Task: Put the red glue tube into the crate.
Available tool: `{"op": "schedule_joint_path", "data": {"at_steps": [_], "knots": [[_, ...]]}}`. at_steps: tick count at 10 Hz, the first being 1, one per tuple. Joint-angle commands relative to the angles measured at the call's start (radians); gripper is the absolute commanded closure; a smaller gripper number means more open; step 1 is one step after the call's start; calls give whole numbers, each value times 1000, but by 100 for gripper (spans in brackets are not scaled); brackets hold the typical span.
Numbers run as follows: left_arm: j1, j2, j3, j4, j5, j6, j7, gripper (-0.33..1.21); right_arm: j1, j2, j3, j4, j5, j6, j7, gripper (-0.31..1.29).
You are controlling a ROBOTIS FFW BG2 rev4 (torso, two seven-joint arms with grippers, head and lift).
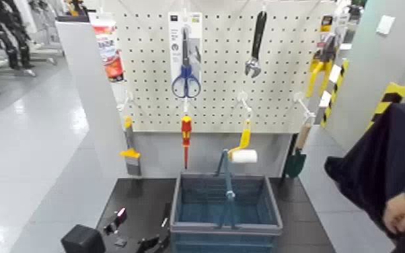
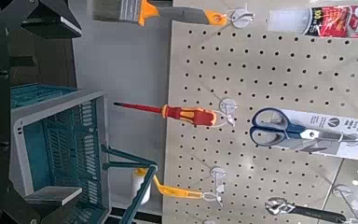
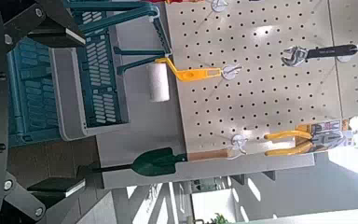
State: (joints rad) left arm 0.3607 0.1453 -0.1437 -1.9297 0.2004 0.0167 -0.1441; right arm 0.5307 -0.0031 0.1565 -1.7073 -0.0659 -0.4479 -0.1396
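Blue-grey crate (image 1: 227,210) on dark platform (image 1: 304,210)

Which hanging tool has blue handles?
The scissors, on a white card in the pegboard's top row; the wrench beside them is black and silver.

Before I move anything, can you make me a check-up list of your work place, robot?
Surface: dark base under the crate.
Job's things: red glue tube hangs upper left on the pegboard, not in the crate.
Clutter: scissors, screwdriver, wrench and other tools hang there too.
Grippers: left gripper open, low left of the crate; right gripper open, facing the board.
Cables: nothing seen.
Surroundings: a person's hand at the right.
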Motion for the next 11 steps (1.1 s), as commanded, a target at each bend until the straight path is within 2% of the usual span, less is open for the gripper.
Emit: {"op": "schedule_joint_path", "data": {"at_steps": [1, 9, 11], "knots": [[-12, -1, 10, 0, 8, 8, -26, 11, 0, 0, 0, 0, 0, 0, 0, 23], [-244, -1, 219, -8, 5, 250, -295, 13, -5, 0, 6, 2, 0, 6, 0, 23], [-312, 7, 253, 3, -13, 278, -336, 13, -6, 0, 6, 2, -2, 9, 0, 23]]}}
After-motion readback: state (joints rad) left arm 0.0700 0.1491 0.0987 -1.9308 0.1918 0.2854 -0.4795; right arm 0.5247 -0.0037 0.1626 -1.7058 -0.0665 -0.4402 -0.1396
